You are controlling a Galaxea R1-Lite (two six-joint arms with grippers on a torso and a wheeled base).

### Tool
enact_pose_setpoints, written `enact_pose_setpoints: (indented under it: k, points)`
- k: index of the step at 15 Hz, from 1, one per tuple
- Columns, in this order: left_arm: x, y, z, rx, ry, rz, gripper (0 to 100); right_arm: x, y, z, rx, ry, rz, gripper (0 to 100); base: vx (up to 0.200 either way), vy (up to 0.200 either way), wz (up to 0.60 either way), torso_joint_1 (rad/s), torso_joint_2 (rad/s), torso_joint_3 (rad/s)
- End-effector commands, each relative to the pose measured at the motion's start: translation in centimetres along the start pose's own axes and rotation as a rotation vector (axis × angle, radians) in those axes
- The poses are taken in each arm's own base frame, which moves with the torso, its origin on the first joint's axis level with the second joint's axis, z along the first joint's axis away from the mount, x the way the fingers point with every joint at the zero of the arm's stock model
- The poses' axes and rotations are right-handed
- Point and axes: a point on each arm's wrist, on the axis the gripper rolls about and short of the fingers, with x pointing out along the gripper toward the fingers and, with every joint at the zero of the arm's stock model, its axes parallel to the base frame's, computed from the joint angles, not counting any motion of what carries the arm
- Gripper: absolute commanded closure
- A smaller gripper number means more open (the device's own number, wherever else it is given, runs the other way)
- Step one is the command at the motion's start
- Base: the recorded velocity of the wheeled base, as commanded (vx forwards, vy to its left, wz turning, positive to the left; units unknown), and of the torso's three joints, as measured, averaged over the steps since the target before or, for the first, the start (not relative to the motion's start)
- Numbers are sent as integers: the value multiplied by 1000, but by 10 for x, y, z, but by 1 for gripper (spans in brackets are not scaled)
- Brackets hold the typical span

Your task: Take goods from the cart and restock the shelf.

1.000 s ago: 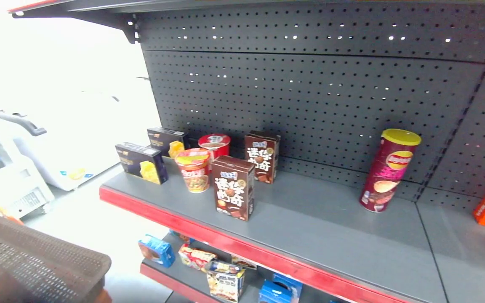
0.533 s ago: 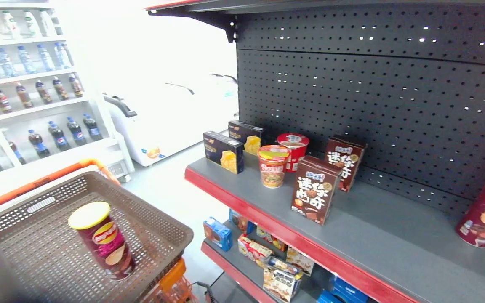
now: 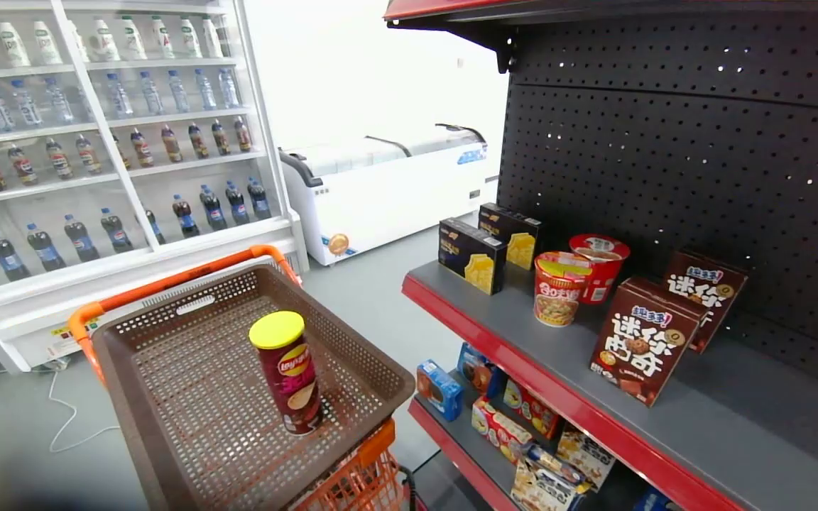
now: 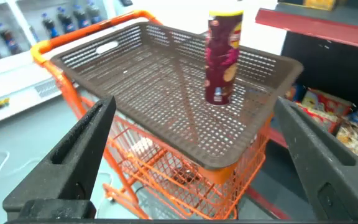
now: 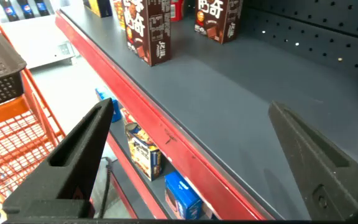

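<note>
A can [image 3: 287, 372] with a yellow lid is seen standing upright on the mesh floor of a brown basket [image 3: 203, 369], somewhat nearer the rim that faces the shelf [image 3: 735, 419]. The basket is carried on an orange cart [image 3: 167, 282], which is parked just beside the shelf's red front edge.

The left tool [image 4: 192, 104] is held outside the near side of the basket, its jaws spread wide and nothing between them; the can is seen beyond it, well apart. The right tool [image 5: 191, 107] is held over the shelf's front edge, likewise spread wide and holding nothing.

On the grey shelf, goods are set in pairs, one before the other. Toward the left end, two dark boxes [image 3: 473, 254] are stood on edge. Next along, two noodle cups [image 3: 558, 289] are placed close together, the red one at the back. Two brown boxes [image 3: 643, 341] are stood upright after these, the front one close to the front edge, the other by the pegboard back. On the lower shelf [image 3: 501, 454], mixed packets [image 3: 508, 426] are lined along the front edge.

Behind the cart, a bottle cooler [image 3: 96, 142] and a white freezer [image 3: 388, 184] are seen.
</note>
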Motion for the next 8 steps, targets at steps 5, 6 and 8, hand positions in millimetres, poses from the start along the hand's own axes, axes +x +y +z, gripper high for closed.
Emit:
enact_pose_setpoints:
  k: [5, 6, 8]
  points:
    - [5, 2, 30, 140, 46, 136, 0, 0, 0, 0, -1, 1, -2, 0, 0, 0, 0, 0, 0, 0]
    - [42, 4, 82, 73, 188, 7, 0, 0, 0, 0, 0, 1, 0, 0, 0, 0, 0, 0, 0, 0]
    - [82, 6, 90, 13, 285, -30, 0, 0, 0, 0, 0, 0, 0, 0, 0, 0, 0, 0, 0, 0]
